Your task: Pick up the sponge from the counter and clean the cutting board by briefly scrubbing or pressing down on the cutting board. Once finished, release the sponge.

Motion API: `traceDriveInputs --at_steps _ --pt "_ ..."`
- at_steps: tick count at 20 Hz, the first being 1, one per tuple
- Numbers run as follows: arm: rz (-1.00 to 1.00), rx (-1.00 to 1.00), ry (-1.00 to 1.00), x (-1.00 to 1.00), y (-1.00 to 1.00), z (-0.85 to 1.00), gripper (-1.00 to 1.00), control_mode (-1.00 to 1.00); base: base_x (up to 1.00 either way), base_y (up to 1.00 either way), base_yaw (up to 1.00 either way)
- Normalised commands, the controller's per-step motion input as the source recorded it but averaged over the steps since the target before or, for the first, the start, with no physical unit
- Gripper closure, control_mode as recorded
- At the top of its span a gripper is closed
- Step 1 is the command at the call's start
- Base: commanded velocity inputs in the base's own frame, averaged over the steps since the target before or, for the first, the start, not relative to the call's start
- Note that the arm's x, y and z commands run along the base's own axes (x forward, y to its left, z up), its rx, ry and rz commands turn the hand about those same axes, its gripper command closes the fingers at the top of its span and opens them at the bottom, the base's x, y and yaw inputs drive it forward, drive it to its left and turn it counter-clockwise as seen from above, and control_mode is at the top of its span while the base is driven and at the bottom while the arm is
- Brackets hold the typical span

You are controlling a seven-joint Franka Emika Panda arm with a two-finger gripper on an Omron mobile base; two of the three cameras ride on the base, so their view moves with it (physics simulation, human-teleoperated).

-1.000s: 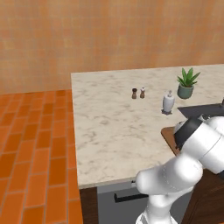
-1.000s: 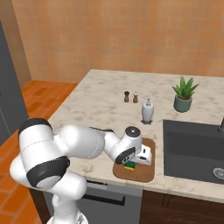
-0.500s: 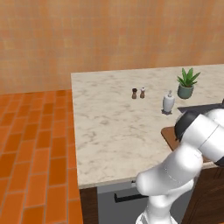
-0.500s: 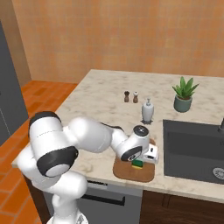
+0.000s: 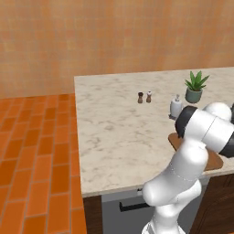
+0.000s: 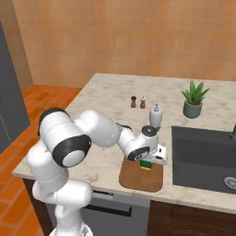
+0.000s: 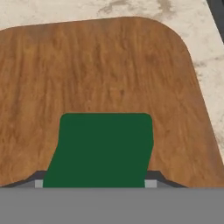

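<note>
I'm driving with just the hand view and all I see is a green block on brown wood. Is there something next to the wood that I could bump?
Observer: Yes, a dark sink is set into the counter right beside the cutting board.
Operator: Is the block green all the way down?
Observer: No, the sponge has a yellow layer under its green top.
Operator: What's past the far end of the board?
Observer: A small white bottle stands upright on the counter just beyond the board.
</note>
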Motion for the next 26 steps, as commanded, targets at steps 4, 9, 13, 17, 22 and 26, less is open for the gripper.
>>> traceDriveInputs --at_steps 4,9,13,17,22,26 --pt "0.00 0.00 -0.01 0.54 0.00 0.00 1.00 -1.00 0.00 0.00 0.00" --pt "0.00 0.00 0.00 0.40 -0.05 0.00 1.00 -1.00 0.00 0.00 0.00" --pt "0.00 0.00 -0.01 0.04 -0.29 0.00 1.00 -1.00 0.00 0.00 0.00" --pt "0.00 0.00 0.00 -0.02 -0.51 -0.01 1.00 -1.00 0.00 0.00 0.00" --pt "0.01 0.02 0.00 -0.12 -0.20 -0.12 1.00 -1.00 0.00 0.00 0.00" --pt "0.00 0.02 0.00 -0.58 -0.02 -0.23 1.00 -1.00 0.00 0.00 0.00"
